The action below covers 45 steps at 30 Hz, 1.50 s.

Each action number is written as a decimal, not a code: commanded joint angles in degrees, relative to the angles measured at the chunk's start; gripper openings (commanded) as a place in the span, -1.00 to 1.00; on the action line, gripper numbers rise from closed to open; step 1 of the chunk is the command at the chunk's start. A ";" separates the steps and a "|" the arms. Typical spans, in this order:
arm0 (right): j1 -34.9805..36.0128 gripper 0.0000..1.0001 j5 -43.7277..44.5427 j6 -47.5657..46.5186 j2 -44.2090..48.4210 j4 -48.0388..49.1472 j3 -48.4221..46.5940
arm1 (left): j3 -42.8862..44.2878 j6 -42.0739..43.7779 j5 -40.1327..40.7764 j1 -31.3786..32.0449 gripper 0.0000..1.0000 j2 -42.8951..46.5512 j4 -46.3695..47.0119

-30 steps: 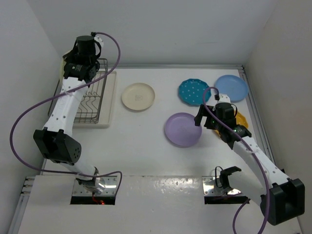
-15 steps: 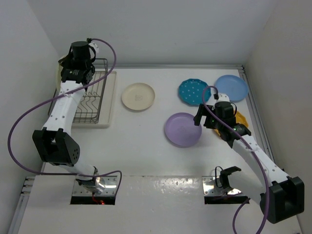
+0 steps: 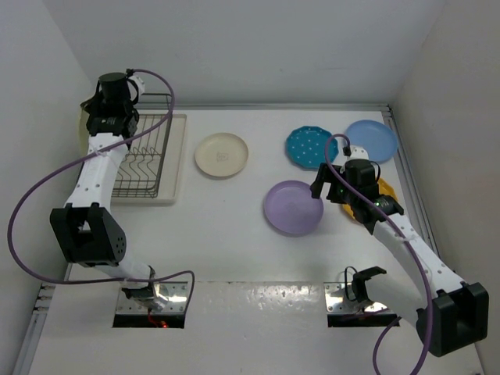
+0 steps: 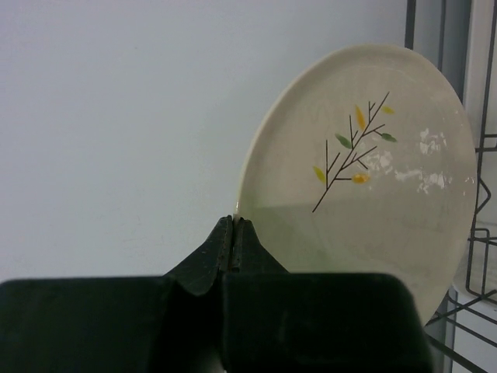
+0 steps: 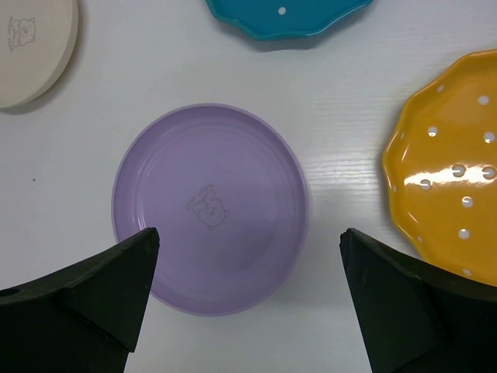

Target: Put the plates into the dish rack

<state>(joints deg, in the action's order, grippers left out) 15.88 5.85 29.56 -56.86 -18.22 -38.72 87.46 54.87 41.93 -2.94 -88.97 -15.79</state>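
The left hand [image 3: 104, 119] has swung from over the dish rack's [image 3: 150, 169] far end to the upper left of the frame, its purple cable [image 3: 30, 195] following; the right hand [image 3: 331, 187] has edged slightly upward

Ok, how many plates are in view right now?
6. Flat on the table: cream plate, teal plate, light blue plate, lavender plate, orange plate. The sprig plate stands upright, pinched by the left jaws, beside the dish rack.

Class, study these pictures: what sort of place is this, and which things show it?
Probably a robot test cell, not a home kitchen: two white robot arms bolted to a white table boxed in by bare white walls, with a dark wire dish rack and coloured round plates laid out.
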 commanded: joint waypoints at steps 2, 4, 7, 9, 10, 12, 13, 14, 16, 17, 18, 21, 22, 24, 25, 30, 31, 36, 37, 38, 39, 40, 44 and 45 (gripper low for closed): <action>-0.15 1.00 1.01 -0.12 0.79 -0.42 -2.41 | 1.14 3.05 0.52 -1.10 -1.00 2.49 10.77; -0.15 1.00 1.18 0.06 1.14 -0.68 -2.33 | 0.44 4.27 0.52 -2.24 -1.00 2.48 12.44; -0.06 1.00 1.54 0.06 1.31 -1.12 -2.41 | -0.19 4.80 0.52 -2.86 -1.00 1.34 13.15; -0.06 1.00 1.80 0.06 1.49 -1.55 -2.50 | -0.19 4.81 0.00 -3.48 -1.00 0.81 13.85; -0.06 1.00 1.97 0.14 1.32 -1.64 -2.50 | -0.19 4.81 -0.01 -3.48 -1.00 0.81 13.86; 0.03 1.00 1.98 -0.12 1.31 -1.65 -2.76 | 0.34 4.81 -0.53 -3.48 -1.00 0.20 13.86; -0.06 1.00 2.15 -0.12 1.31 -1.82 -2.94 | 0.34 5.41 -0.54 -3.48 -1.00 0.20 13.86; -0.15 1.00 2.06 -0.21 1.23 -1.91 -2.94 | 0.34 5.42 -0.54 -4.00 -1.00 -0.32 14.38; -0.15 1.00 2.15 -0.12 1.23 -2.00 -3.12 | 0.34 5.42 -0.54 -4.00 -1.00 -0.33 14.39; -0.15 1.00 2.24 -0.12 1.31 -2.08 -3.20 | 0.34 5.94 -0.54 -4.53 -1.00 -0.33 14.39; -0.15 1.00 2.50 -0.21 1.31 -2.26 -3.20 | 0.34 5.95 -1.06 -4.53 -1.00 -0.85 14.99; -0.15 1.00 2.68 -0.29 1.31 -2.61 -3.47 | -0.19 6.48 -1.06 -5.58 -1.00 -0.86 15.52; -0.15 1.00 2.68 -0.29 1.23 -2.79 -3.73 | -0.19 6.48 -1.06 -5.59 -1.00 -0.86 15.53; 0.03 1.00 2.85 -0.47 1.40 -3.05 -3.91 | -0.19 6.48 -1.68 -6.11 -1.00 -1.38 15.53; -0.14 1.00 2.77 -0.38 1.40 -2.96 -3.99 | -0.19 6.48 -1.68 -6.11 -1.00 -1.38 15.53; -0.06 1.00 3.21 -0.65 1.75 -3.58 -4.52 | -0.71 7.00 -1.68 -6.11 -1.00 -1.90 16.58; -0.15 1.00 3.47 -0.56 1.93 -3.67 -4.52 | -0.71 7.53 -1.68 -6.64 -1.00 -1.91 17.10; -0.14 1.00 4.69 -0.73 2.54 -4.02 -4.35 | -0.71 7.53 -2.20 -6.64 -1.00 -1.91 17.11; -0.15 1.00 3.92 -0.73 2.54 -4.19 -4.35 | -1.32 7.53 -2.21 -6.64 -1.00 -1.91 17.11; -0.15 1.00 4.08 -0.65 2.72 -4.19 -4.35 | -1.33 7.53 -2.21 -6.64 -1.00 -1.91 17.11; 0.03 1.00 4.17 -0.82 2.72 -4.28 -4.43 | -1.85 7.53 -2.21 -6.64 -1.00 -1.91 17.11; -0.06 1.00 4.35 -1.00 2.98 -4.28 -4.43 | -2.64 7.53 -2.21 -7.16 -1.00 -1.91 17.98; -0.15 1.00 4.52 -1.08 3.51 -4.54 -4.52 | -3.17 7.53 -2.21 -7.78 -1.00 -1.91 18.52; 0.03 1.00 4.52 -1.00 3.51 -4.55 -4.61 | -3.70 7.53 -2.21 -7.78 -1.00 -1.91 18.52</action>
<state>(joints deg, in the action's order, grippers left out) 15.88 9.02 29.50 -54.54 -23.22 -40.75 82.81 60.58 38.35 -9.56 -92.86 -5.85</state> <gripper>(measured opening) 0.996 0.008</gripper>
